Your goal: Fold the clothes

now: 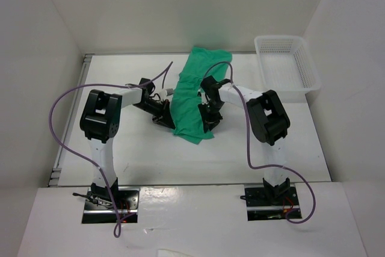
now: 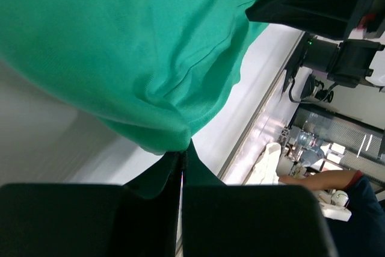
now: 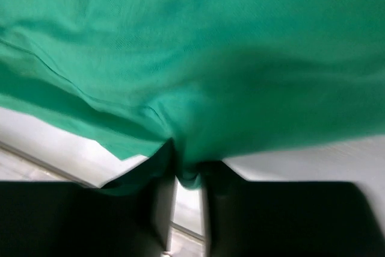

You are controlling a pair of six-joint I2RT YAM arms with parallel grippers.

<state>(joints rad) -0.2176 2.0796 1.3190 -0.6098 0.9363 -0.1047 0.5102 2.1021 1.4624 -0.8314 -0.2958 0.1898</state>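
1. Our left gripper, well left of the basket, has its fingers pressed together on a pinch of the T-shirt edge. We judge this hold is meant to carry that side.
2. The T-shirt lies bunched in a long band between both arms, left of the basket, on the table. It isn't folded yet.
3. Our right gripper, nearer the basket, has its jaws narrowed onto a gather of the opposite edge, so the two pinches can stretch the cloth flat.
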